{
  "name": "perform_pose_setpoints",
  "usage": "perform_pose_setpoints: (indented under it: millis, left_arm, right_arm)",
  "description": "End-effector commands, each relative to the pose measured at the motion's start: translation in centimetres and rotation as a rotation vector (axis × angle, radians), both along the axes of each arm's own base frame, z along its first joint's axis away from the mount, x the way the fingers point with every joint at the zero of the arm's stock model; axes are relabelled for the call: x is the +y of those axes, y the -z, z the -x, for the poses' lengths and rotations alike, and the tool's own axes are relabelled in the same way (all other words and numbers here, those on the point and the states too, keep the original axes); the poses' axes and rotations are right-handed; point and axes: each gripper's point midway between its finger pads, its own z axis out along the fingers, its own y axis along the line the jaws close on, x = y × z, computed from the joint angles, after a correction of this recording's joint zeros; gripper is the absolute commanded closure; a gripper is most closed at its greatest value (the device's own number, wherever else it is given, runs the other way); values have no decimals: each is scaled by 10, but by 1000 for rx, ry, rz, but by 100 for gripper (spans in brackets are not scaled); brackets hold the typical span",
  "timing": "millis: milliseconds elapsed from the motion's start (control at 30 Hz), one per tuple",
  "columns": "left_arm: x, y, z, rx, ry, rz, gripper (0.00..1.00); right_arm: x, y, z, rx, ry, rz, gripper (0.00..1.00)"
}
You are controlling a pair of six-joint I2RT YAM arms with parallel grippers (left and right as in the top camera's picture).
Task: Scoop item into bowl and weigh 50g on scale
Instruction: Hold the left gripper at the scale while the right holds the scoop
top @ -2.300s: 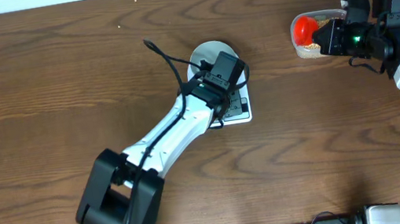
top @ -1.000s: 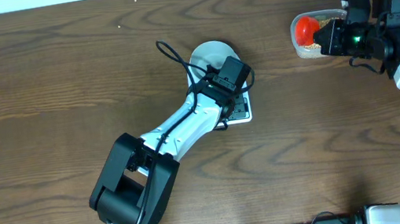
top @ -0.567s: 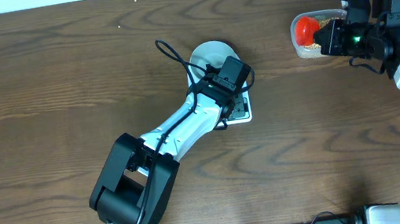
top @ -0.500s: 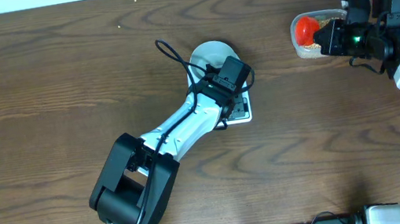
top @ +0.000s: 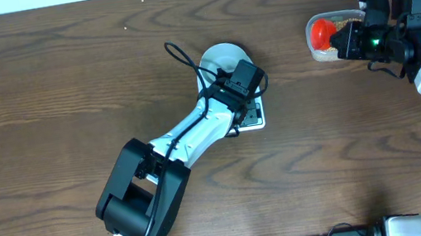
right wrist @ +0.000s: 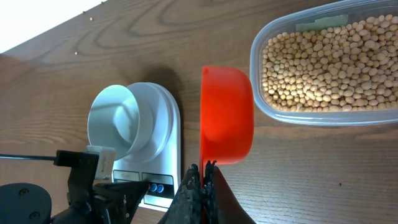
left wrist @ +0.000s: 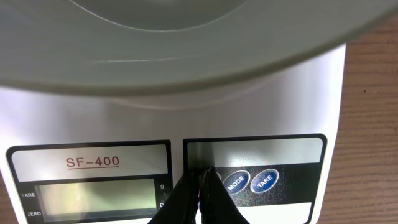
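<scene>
Shut tight on nothing, the left gripper (left wrist: 200, 191), tips aimed down at the scale (left wrist: 93, 118), on the front panel between the display (left wrist: 93, 196) and the mode button (left wrist: 236, 182); touching or just above, impossible to tell. Probably placed there to switch on or zero the reading with the bowl (left wrist: 186, 37) already aboard. Display blank or too pale to read.

Clamped shut on the red scoop (right wrist: 227, 115), the right gripper (right wrist: 203, 177), handle hidden between the fingers. Held at the end of the clear tub (right wrist: 323, 117) nearest the scale, above or just beside its rim, likely in readiness for a dip into the beans (right wrist: 323, 62). Head rolled on edge, flat rim side toward the scale, rounded back toward the tub; contents, if any, hidden. Long axis in line with the fingers, head leading, pointing away from the right arm.

Beans all in the tub, none visible in the bowl. Bowl upright on the far end of the scale, well apart from the tub. Scale's long axis from bowl end to button end, buttons toward the robot. Judged stage: zeroing, first scoop not yet taken
</scene>
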Motion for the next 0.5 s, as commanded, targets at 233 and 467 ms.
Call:
perform_pose_setpoints:
  millis: [233, 467]
  left_arm:
    - [6, 22, 5, 33, -2, -47, 93]
    - [9, 25, 8, 51, -3, -61, 93]
  right_arm:
    - [-3, -14, 0, -37, -6, 14, 99]
    - [-3, -14, 0, -38, -3, 17, 99]
